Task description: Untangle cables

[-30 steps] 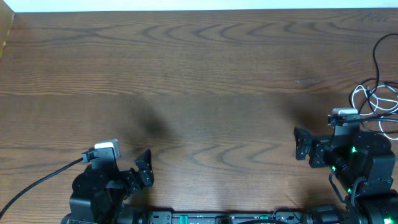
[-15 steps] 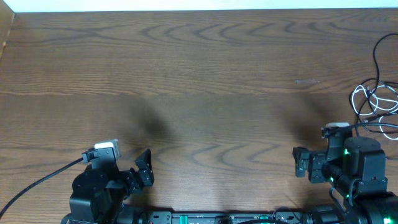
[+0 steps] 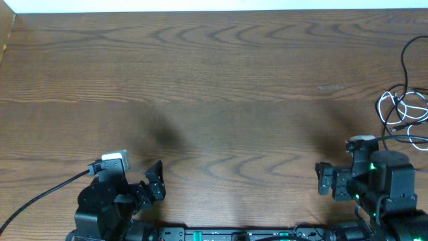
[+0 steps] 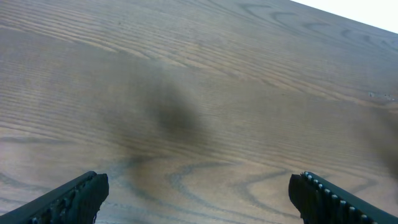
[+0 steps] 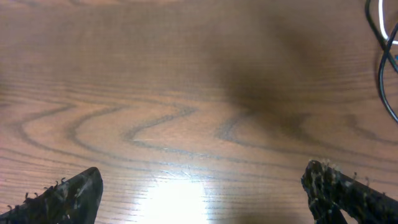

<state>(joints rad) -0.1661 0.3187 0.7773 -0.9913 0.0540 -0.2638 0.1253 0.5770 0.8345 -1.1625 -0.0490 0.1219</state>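
The white cable (image 3: 402, 107) lies in small loops at the far right edge of the table. The thin black cable (image 3: 405, 63) runs across it from the back right. Both are intertwined there. In the right wrist view the black cable (image 5: 382, 87) curves along the top right edge, with a bit of white cord beside it. My right gripper (image 3: 325, 179) is open and empty, well to the left of and nearer than the cables; its fingers (image 5: 205, 193) are spread wide over bare wood. My left gripper (image 3: 155, 181) is open and empty (image 4: 199, 196) at the front left.
The wooden table (image 3: 214, 80) spans the view, with a white edge along the back. A thick black wire (image 3: 40, 194) runs from the left arm to the front left corner. A faint scuff mark (image 3: 330, 87) lies at the back right.
My right arm has pulled back toward the front edge, away from the cables, staying open. The left arm and the cables have not moved.
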